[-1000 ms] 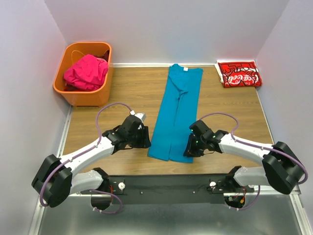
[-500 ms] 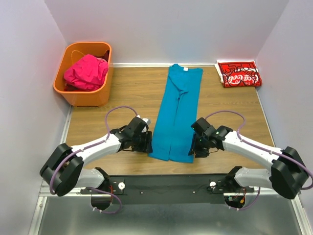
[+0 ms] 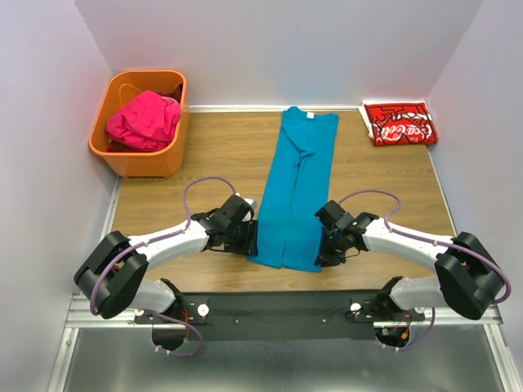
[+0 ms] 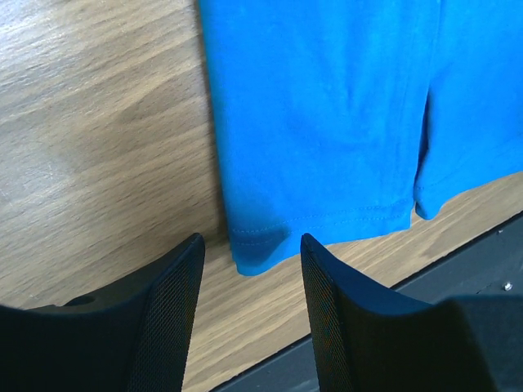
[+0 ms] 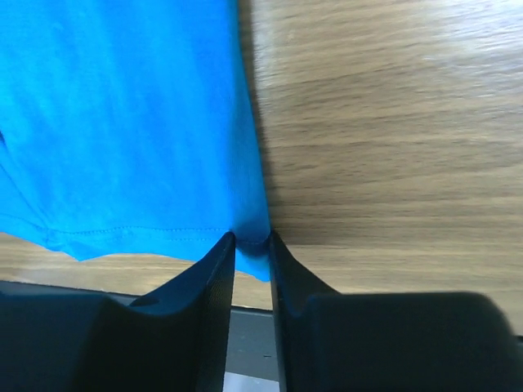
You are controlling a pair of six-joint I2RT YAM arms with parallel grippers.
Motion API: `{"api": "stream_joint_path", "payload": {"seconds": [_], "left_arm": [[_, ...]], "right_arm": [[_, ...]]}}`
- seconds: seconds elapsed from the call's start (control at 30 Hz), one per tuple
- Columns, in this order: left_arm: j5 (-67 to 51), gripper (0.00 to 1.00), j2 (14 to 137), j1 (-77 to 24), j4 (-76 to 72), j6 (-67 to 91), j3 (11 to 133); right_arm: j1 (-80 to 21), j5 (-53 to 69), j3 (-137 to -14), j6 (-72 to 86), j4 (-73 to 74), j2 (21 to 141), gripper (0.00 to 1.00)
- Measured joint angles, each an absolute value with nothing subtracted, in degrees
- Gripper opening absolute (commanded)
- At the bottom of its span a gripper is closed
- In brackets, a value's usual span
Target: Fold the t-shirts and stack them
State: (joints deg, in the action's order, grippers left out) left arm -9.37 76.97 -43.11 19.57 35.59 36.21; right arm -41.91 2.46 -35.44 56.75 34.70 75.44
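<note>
The teal-blue t-shirt (image 3: 298,175) lies folded into a long narrow strip down the middle of the table, collar at the far end. My left gripper (image 3: 249,242) is open at its near left hem corner (image 4: 257,249), which lies between the fingertips untouched. My right gripper (image 3: 325,247) is shut on the near right hem corner (image 5: 253,233), with cloth pinched between its jaws. The red t-shirt (image 3: 399,123) with white script lies folded at the far right. The magenta-pink t-shirt (image 3: 145,120) is bunched in the basket.
An orange plastic basket (image 3: 143,163) stands at the far left against the wall. A black rail (image 3: 278,306) runs along the table's near edge just below the shirt's hem. Walls close in on three sides.
Both grippers have moved inward to the teal shirt's near corners. The right jaws have closed on the right hem corner. The left jaws stayed open.
</note>
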Motion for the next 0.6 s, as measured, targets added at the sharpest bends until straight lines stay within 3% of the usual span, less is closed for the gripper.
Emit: {"api": "stream_joint_path", "payload": {"seconds": [0.23,0.6], "left_arm": [[-7.05,0.58,77.01,-43.64,21.69,35.62,36.97],[-5.13,0.41,78.41,-44.77,23.35,36.47,38.06]], "right_arm": [[-41.91,4.80,-34.33,56.93,31.99,75.42,0.07],[-41.91,6.63,-33.74,55.57,30.81,75.31,0.06]]}}
